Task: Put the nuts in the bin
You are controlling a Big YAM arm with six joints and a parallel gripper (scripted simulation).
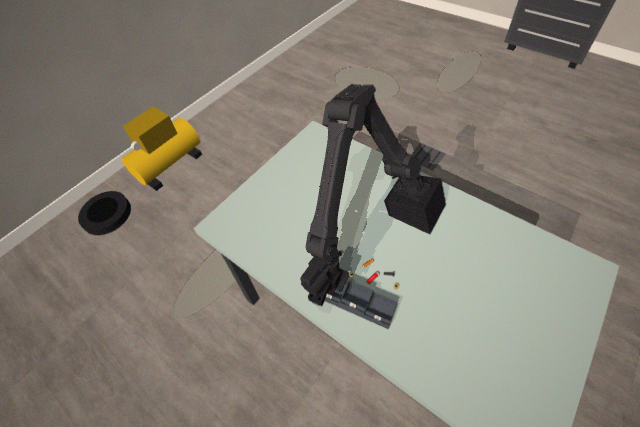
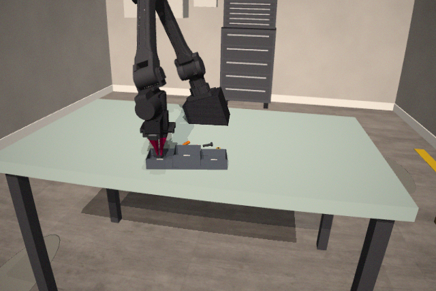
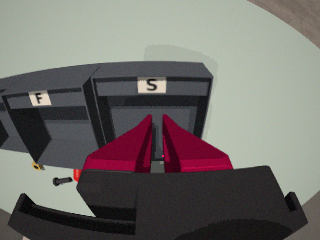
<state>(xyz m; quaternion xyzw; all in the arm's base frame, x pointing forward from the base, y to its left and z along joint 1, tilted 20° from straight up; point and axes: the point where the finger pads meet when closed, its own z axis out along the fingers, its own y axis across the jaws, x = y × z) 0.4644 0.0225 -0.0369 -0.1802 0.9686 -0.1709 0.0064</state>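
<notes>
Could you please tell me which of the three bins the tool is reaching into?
The end bin marked S; the tool has its red fingers inside it, while the neighbouring F bin sits right against it.

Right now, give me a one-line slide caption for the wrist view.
Claw with red fingers nearly closed, poised over the bin marked S, the F bin alongside on the table.

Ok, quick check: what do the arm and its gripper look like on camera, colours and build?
The arm is matt dark grey with blocky links and rounded joints; no cables or markings show. The gripper has two crimson wedge-shaped fingers on a broad dark grey body.
</notes>
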